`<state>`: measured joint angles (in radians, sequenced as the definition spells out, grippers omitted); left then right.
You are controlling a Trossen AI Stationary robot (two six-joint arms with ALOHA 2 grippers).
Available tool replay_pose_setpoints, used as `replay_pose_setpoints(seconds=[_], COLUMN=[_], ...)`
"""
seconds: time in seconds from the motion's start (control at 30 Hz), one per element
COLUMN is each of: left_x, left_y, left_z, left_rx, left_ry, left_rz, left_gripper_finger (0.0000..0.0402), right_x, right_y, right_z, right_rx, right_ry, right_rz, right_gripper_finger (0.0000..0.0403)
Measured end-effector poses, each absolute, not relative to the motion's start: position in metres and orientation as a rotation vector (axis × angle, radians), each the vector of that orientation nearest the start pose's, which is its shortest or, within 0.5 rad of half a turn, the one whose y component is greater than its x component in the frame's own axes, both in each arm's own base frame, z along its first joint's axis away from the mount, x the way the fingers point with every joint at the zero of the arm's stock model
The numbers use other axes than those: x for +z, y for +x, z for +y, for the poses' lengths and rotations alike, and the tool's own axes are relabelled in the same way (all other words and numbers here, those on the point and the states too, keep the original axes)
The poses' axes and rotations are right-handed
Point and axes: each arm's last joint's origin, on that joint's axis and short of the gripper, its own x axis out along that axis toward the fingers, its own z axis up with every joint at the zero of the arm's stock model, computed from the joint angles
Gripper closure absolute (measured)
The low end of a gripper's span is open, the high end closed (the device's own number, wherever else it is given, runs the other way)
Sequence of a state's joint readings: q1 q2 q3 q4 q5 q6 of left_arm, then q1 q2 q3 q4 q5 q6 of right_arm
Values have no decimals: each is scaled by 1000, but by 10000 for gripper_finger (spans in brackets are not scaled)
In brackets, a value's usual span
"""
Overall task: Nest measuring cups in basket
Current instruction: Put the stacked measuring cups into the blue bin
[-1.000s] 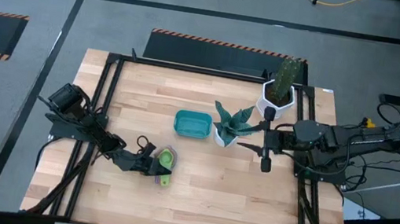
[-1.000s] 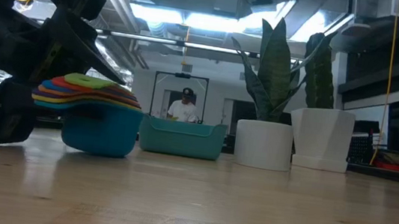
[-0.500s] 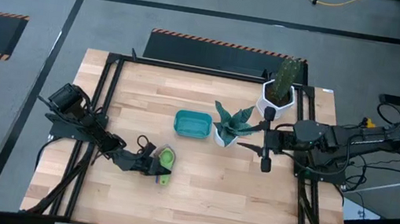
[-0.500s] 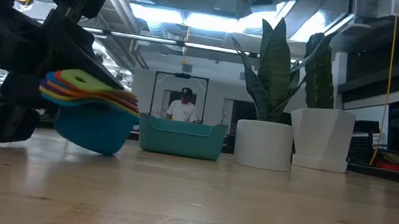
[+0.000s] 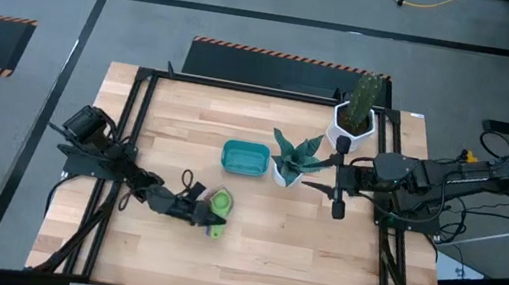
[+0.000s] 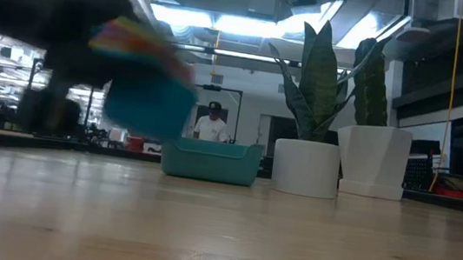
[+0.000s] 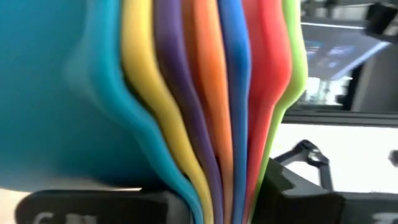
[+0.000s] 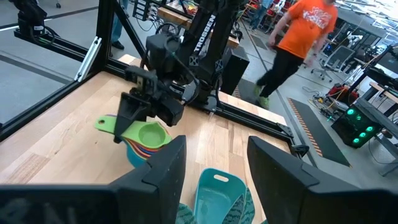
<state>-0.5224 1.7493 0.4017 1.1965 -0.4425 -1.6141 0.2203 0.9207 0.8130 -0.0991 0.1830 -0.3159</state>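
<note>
- Left pincer (image 5: 207, 209): clamped on the handles of the measuring cups (image 5: 220, 201), a nested stack held clear of the table (image 5: 258, 254); the green cup sits on top.
- Basket (image 5: 244, 157): stands apart from the left pincer, farther across the table toward the right arm, with a leafy potted plant (image 5: 293, 158) just beside it.
- Right pincer (image 5: 337, 187): waits with its fingers part open and nothing between them, beyond the leafy plant from the basket; a cactus pot (image 5: 357, 115) stands near it.
- Risk, judged: the stack is held only by thin handles, so a quick swing could fan the cups apart or let 1 slip; a low approach could clip the basket rim and push it into the plant.
- Left wrist view: shows 7 coloured handle layers (image 7: 217, 112) pressed between the fingers (image 7: 311, 196), detail the high view lacks.
- Low view: shows the gap under the stack (image 6: 145, 85) and a person (image 6: 212, 124) in the room behind the basket (image 6: 211, 159).
- Right wrist view: shows the lifted stack (image 8: 146, 140) with the basket (image 8: 214, 193) nearer to the right arm.
</note>
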Motion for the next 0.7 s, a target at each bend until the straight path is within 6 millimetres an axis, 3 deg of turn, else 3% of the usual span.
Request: replay_pose_setpoints(seconds=[0.27, 0.43, 0.7], left_x=[148, 149, 156], left_y=[278, 288, 295], left_z=[-109, -87, -56], left_rx=[-45, -32, 37], left_ry=[-1429, -1377, -1361], left_rz=[90, 73, -91], left_gripper_finger=[322, 322, 321], right_x=[327, 327, 327], right_y=[201, 201, 201], right_z=[39, 40, 39], right_rx=[69, 69, 70], right_ry=[-358, -358, -359], right_rz=[195, 195, 201], right_gripper_finger=[227, 227, 227])
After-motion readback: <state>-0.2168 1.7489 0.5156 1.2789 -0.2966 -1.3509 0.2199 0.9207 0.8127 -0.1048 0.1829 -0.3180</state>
